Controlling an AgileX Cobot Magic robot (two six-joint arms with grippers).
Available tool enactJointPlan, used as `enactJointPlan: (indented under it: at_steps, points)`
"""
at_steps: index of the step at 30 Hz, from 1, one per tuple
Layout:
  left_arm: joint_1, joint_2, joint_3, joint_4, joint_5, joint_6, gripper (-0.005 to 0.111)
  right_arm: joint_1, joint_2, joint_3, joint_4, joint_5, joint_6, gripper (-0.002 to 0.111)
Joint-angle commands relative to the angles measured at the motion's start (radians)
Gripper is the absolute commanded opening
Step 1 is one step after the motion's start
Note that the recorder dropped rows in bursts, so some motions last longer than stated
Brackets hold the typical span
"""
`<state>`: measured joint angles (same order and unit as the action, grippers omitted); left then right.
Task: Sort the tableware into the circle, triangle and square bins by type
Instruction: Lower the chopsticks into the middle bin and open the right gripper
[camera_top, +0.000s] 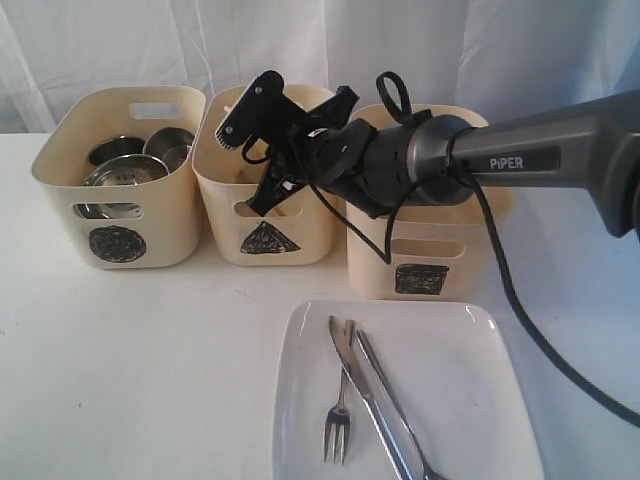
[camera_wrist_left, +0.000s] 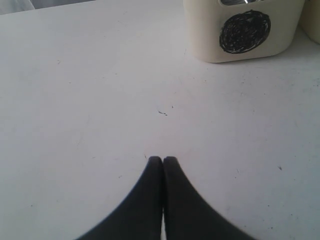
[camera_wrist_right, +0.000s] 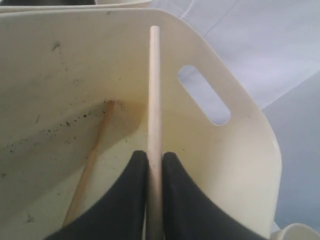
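One chopstick (camera_wrist_right: 155, 100) sits pinched above the triangle bin (camera_top: 222, 215).

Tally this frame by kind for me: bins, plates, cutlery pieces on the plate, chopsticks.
Bins: 3 (circle, triangle, square)
Plate: 1
Steel cutlery on it: 3 (fork, knife, spoon)
Chopsticks: 2 (gripped one, loose one)
Total: 9

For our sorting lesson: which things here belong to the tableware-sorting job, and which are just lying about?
Job: circle bin, triangle bin, square bin, steel bowls, plate, steel cutlery, chopstick in the right gripper, second chopstick inside the triangle bin.
Just there: table, curtain, black cable.
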<state>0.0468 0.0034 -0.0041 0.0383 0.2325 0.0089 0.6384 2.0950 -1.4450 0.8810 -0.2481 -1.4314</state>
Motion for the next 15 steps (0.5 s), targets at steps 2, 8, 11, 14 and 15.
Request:
enactJointPlan:
  at_steps: [2, 8, 11, 14, 15]
  points:
    - [-0.004, -0.003, 0.004, -0.003, -0.001, 0.0, 0.0, -0.002, 0.012, -0.002, 0.0, -0.017, -0.004, 0.005]
    - [-0.004, -0.003, 0.004, -0.003, -0.001, 0.0, 0.0, -0.002, 0.012, -0.002, 0.002, -0.016, -0.004, 0.039]
    - [-0.004, -0.003, 0.004, -0.003, -0.001, 0.0, 0.0, -0.002, 0.012, -0.002, 0.004, -0.018, -0.004, 0.051]
    - [-0.004, -0.003, 0.004, -0.003, -0.001, 0.0, 0.0, -0.002, 0.01, -0.002, 0.007, -0.032, 0.011, 0.051]
    - [-0.004, -0.003, 0.004, -0.003, -0.001, 0.0, 0.0, -0.002, 0.007, -0.002, 0.007, -0.04, 0.027, 0.051]
